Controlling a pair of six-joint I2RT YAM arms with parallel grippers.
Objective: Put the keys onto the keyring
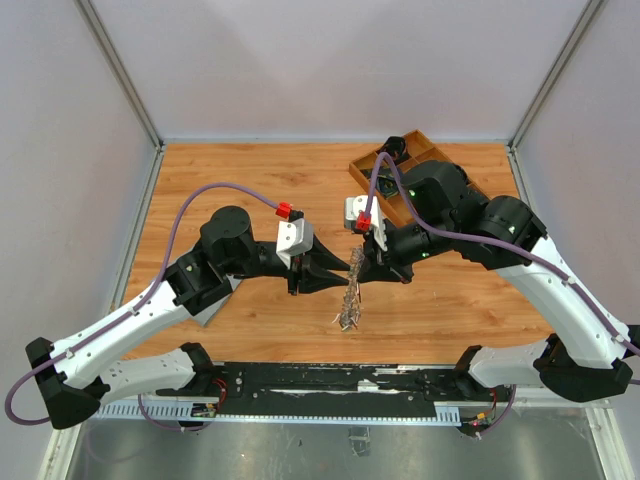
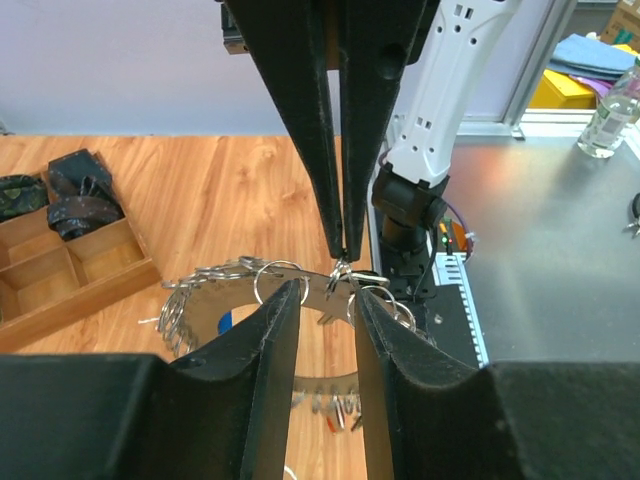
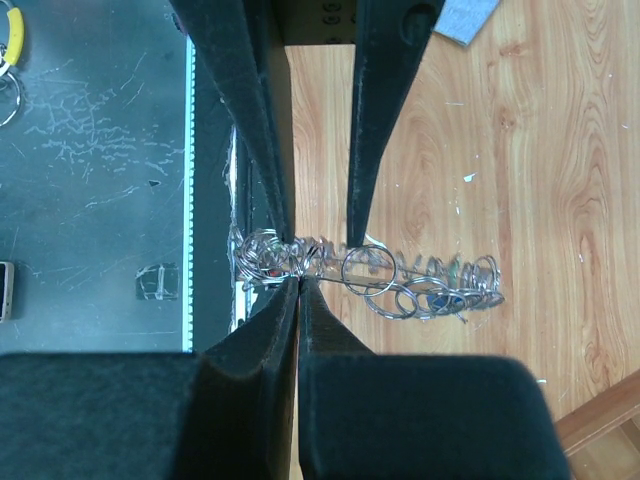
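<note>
The keyring [image 1: 349,300], a large silver ring crowded with small rings and keys, hangs off the table between my two grippers. My right gripper [image 3: 300,280] is shut on the ring's near edge, among the small rings. In the left wrist view its fingers [image 2: 335,150] come down from above and pinch a small ring on the band [image 2: 215,300]. My left gripper [image 2: 325,290] is open, with its fingertips apart just over the band. The left fingers [image 3: 265,150] show in the right wrist view above the edge-on keyring [image 3: 430,285]. Keys with blue [image 2: 228,320] and red [image 2: 335,425] tags hang on it.
A wooden compartment tray [image 1: 400,170] with dark items stands at the back right; it also shows in the left wrist view [image 2: 60,270]. A grey flat piece [image 1: 212,312] lies under my left arm. The black rail [image 1: 330,378] runs along the table's near edge.
</note>
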